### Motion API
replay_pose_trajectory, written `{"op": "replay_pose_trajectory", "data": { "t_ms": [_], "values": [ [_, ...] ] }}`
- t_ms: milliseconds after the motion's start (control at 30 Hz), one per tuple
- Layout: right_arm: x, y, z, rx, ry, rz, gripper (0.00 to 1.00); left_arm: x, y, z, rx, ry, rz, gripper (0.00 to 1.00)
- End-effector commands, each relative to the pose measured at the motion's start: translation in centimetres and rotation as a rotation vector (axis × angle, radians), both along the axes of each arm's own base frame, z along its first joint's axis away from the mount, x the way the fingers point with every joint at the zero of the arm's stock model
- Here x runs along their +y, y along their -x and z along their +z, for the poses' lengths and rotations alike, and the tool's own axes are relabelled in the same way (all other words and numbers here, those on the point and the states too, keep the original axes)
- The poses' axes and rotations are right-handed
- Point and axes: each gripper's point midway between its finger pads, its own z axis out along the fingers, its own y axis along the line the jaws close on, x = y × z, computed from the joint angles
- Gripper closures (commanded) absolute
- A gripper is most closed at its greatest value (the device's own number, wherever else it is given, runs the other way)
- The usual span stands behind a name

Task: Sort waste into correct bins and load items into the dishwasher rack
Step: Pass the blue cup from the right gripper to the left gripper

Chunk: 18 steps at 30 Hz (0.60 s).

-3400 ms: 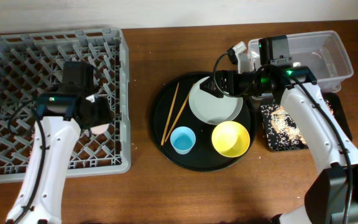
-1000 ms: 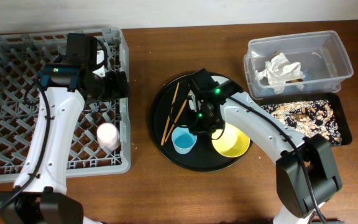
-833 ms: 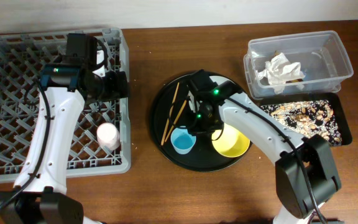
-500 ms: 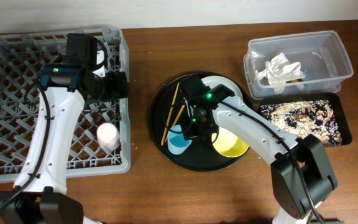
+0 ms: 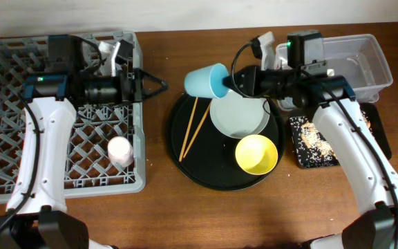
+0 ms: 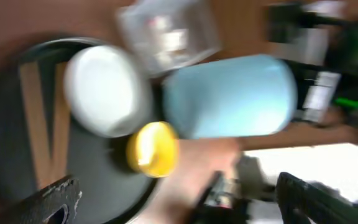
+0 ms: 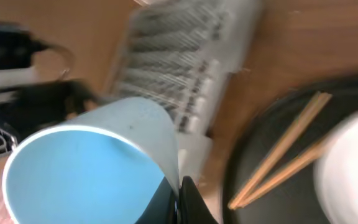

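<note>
the round black tray (image 5: 216, 176) sits mid-table, and everything is easiest to place from it. just past its back-left rim the right gripper (image 5: 226, 81) holds the small blue cup (image 5: 204, 81) up in the air, tipped on its side. its fingers are clamped on the cup's rim, one inside the mouth and one outside (the right wrist view looks straight into the blue interior (image 7: 82, 171)). the cup's base points away from the tray toward the left gripper (image 5: 159, 84), which hangs level with it further to the left. that claw's fingers stand wide apart with nothing between them, close to the cup but not touching it. in the left wrist view the cup (image 6: 229, 96) shows right of centre, beyond the spread fingers (image 6: 51, 199).

on the tray itself lie the grey-green plate (image 5: 239, 116) at the back, the yellow bowl (image 5: 256, 153) at the front right, and the two chopsticks (image 5: 192, 128) slanting along the left side.

left of the tray is the grey dishwasher rack (image 5: 19, 111), with the pink cup (image 5: 119, 150) lying in its near right part. right of the tray is the shallow black tray (image 5: 302, 155) holding brown scraps (image 5: 313, 142). the clear tub (image 5: 365, 66) is behind it, partly covered by the right arm.
</note>
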Motion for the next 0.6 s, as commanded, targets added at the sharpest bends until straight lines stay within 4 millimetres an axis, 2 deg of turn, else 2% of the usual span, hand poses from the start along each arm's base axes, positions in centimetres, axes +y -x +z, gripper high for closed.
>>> {"op": "replay_pose_trajectory", "data": {
  "t_ms": [0, 100, 200, 333, 567],
  "values": [
    [2.9, 1.9, 2.4, -0.001, -0.144, 0.155, 0.96, -1.4, 2.9, 6.2, -0.153, 0.343, -0.211, 0.01],
    [4.5, 2.2, 4.7, -0.065, -0.209, 0.210, 0.96, -1.4, 3.0, 6.5, -0.174, 0.355, -0.223, 0.01],
    [4.9, 2.1, 6.3, -0.108, -0.251, 0.230, 0.96, -1.4, 2.9, 6.5, -0.185, 0.353, -0.224, 0.01],
    [5.6, 2.6, 6.7, -0.115, -0.267, 0.259, 0.96, -1.4, 2.8, 6.4, -0.192, 0.345, -0.222, 0.01],
    [8.4, 3.7, 6.8, -0.148, -0.251, 0.285, 0.96, -1.4, 2.9, 6.4, -0.220, 0.342, -0.228, 0.01]
  ]
}}
